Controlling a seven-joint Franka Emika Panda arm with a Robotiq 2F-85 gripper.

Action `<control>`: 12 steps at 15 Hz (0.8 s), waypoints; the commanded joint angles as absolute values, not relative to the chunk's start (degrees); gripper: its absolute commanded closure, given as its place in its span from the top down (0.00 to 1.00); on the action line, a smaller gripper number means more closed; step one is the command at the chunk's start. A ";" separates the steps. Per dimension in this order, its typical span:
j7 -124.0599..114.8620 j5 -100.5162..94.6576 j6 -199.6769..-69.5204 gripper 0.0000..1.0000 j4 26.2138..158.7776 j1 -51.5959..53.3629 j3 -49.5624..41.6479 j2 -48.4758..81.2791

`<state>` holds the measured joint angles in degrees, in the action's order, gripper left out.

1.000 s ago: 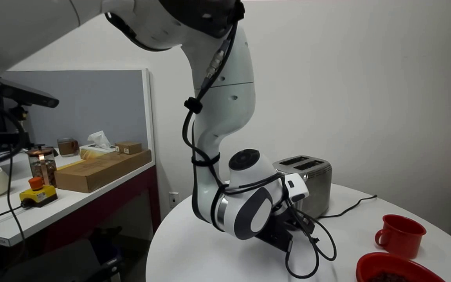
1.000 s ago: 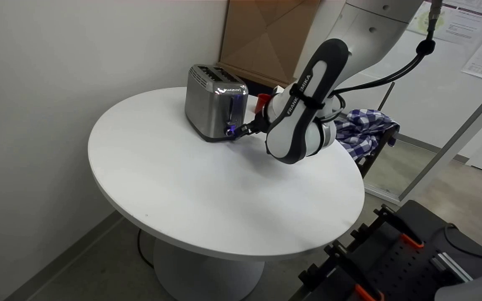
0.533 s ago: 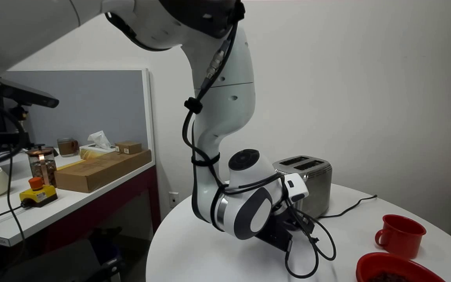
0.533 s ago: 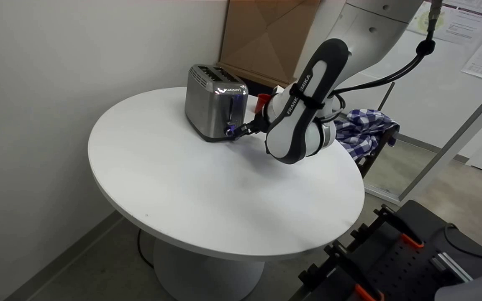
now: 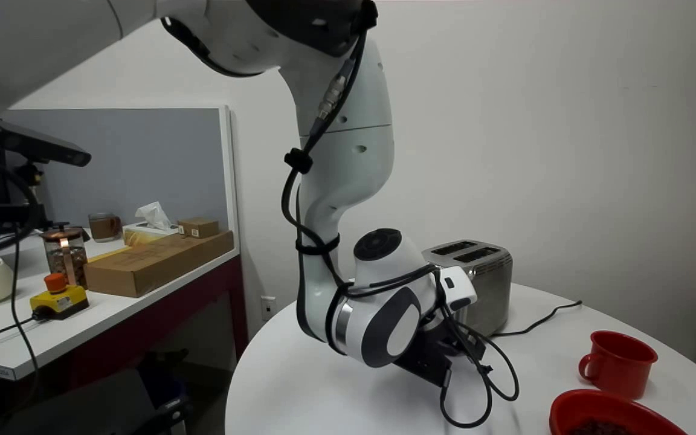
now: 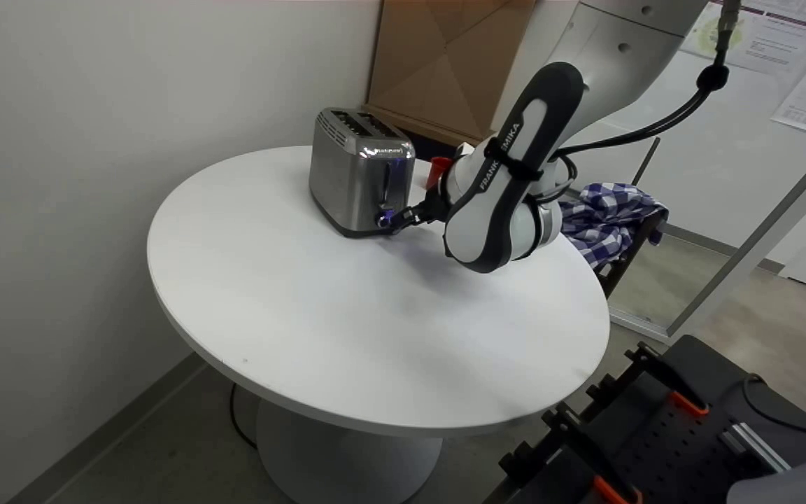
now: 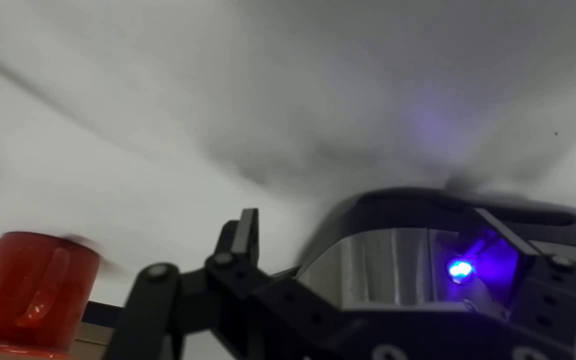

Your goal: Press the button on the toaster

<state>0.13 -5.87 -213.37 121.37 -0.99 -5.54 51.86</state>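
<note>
The steel two-slot toaster stands upright on the round white table in both exterior views. In the wrist view the lower part of its narrow end shows between my fingers. A small round button glows blue-white there, close to my right-hand finger. Blue light also shows low on the toaster's end in an exterior view. My gripper is open, with its fingers wide apart and nothing held. In an exterior view a fingertip of my gripper is at the toaster's lower end; I cannot tell whether it touches.
A red mug stands near the toaster and also shows in the wrist view. A red bowl with dark contents is nearby. The black cord lies behind the toaster. A wall stands close behind the table.
The arm has risen very slightly in the last half second. The fingertip stays near the toaster's lower end, and the toaster has not moved.
</note>
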 commanded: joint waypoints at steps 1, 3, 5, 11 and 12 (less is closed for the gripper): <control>2.20 -3.29 -211.82 1.00 121.35 -0.32 -5.77 50.40; 2.26 -3.13 -211.56 1.00 121.28 -0.23 -5.84 50.35; 2.20 -3.19 -212.22 1.00 121.03 -0.37 -5.69 50.57; 2.03 -3.77 -215.16 1.00 120.67 -1.01 -5.17 50.97; 2.02 -3.82 -215.40 1.00 120.72 -1.07 -5.13 50.93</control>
